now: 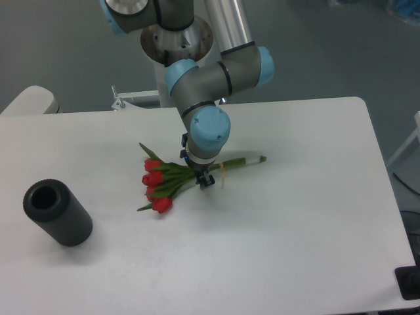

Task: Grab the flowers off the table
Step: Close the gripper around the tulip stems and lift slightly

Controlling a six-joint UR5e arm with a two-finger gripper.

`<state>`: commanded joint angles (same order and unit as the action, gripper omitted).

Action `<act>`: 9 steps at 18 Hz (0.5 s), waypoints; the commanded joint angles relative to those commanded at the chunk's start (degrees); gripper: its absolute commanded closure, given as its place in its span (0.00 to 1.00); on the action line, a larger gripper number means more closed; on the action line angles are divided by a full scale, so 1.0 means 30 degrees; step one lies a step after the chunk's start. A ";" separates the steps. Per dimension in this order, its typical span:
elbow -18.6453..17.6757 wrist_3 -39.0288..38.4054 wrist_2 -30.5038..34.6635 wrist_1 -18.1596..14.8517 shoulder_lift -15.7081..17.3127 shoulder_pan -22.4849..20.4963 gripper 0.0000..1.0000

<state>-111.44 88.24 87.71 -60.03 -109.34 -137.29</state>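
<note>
Your tool point(205, 180) down over the flowers point(161, 182) mid-stem on the counter point(295, 230), grip state unclear, grey cylinder point(57, 212) at 8 o'clock

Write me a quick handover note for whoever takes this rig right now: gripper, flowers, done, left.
Gripper: down over the stems of the flowers, near the pale band; open or shut cannot be told from this view.
Flowers: lying on the table, red heads pointing left, stems right.
Dark grey cylinder: upright at the left, apart from the flowers.
Done: approach.
Left: grasp, lift.
</note>
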 joint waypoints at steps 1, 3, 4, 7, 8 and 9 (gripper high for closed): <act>0.0029 -0.0001 0.0030 0.0001 -0.0029 0.0087 0.72; 0.0117 -0.0030 0.0059 0.0030 -0.0030 0.0117 0.75; 0.0146 -0.0030 0.0060 0.0030 -0.0030 0.0117 0.77; 0.0380 -0.0030 0.0060 0.0060 -0.0030 0.0117 0.87; 0.0497 -0.0030 0.0060 0.0031 -0.0001 0.0088 0.91; 0.0730 -0.0030 0.0060 0.0030 -0.0029 0.0088 0.94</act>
<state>-109.26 88.15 87.89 -59.94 -109.42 -137.02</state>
